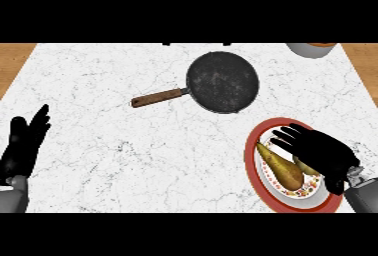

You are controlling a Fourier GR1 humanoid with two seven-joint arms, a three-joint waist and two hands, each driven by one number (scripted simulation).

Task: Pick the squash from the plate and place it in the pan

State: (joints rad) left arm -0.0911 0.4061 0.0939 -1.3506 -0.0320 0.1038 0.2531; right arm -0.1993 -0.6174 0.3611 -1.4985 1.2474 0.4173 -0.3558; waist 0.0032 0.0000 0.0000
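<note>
A tan, elongated squash (280, 166) lies on a red-rimmed white plate (255, 137) at the lower right of the marble counter. My right hand (317, 150) hovers over the plate just right of the squash, fingers spread and slightly bent, partly covering it; nothing is gripped. The dark round pan (223, 81) with a brown handle (157, 98) sits empty at the upper middle, above and left of the plate. My left hand (22, 145) rests open at the left edge, fingers up.
A grey pot or bowl with an orange content (313, 48) stands at the counter's far right corner. Wooden surface shows beyond the marble top at both upper corners.
</note>
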